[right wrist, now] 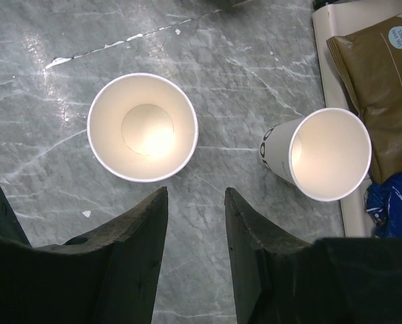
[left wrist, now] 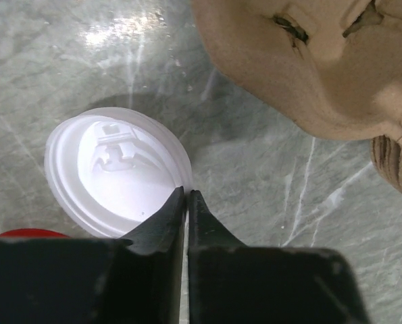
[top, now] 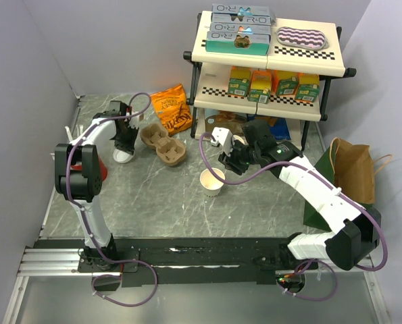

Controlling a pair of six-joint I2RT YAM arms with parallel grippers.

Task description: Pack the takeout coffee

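An open cream paper cup, the takeout coffee (top: pixel 212 181), stands upright mid-table with no lid on it; the right wrist view looks down into it (right wrist: pixel 142 127). My right gripper (top: pixel 229 164) (right wrist: pixel 195 191) hovers just beside it, open and empty. Its round white sip lid (top: pixel 123 156) (left wrist: pixel 113 172) is at the left. My left gripper (top: pixel 125 138) (left wrist: pixel 187 192) is shut on the lid's rim, one finger over the lid and one outside it. The brown pulp cup carrier (top: pixel 163 144) (left wrist: pixel 302 61) lies just right of the lid.
A second, like cream cup (right wrist: pixel 329 154) with dark print stands by the shelf's foot. The shelf (top: pixel 268 61) with boxes fills the back right. An orange snack bag (top: pixel 172 108) lies behind the carrier. A brown paper bag (top: pixel 353 169) stands at the right, and a red object (top: pixel 101 169) by the lid.
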